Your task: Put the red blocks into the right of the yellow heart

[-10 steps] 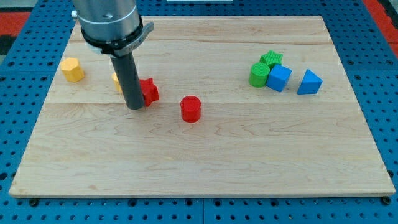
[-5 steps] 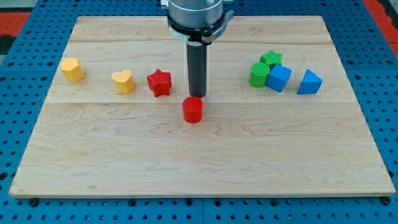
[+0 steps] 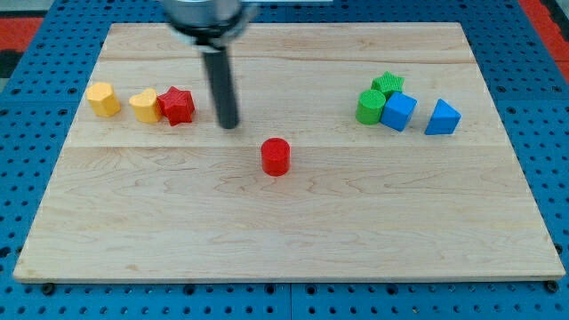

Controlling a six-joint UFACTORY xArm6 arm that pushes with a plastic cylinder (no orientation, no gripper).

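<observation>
The yellow heart (image 3: 144, 106) sits at the view's left, with the red star (image 3: 177, 106) touching its right side. The red cylinder (image 3: 276, 156) stands alone near the board's middle. My tip (image 3: 228, 124) is moving fast just over the board to the right of the red star, a short gap away, and up-left of the red cylinder. It touches no block.
A yellow hexagonal block (image 3: 103, 99) lies left of the heart. At the view's right are a green star (image 3: 388, 85), a green cylinder (image 3: 370, 108), a blue cube (image 3: 399, 112) and a blue triangular block (image 3: 443, 117). The wooden board (image 3: 284, 249) lies on a blue pegboard.
The tip moved from above the red cylinder leftward to beside the red star. The red star and yellow heart have shifted left and now touch. The red cylinder stayed put.
</observation>
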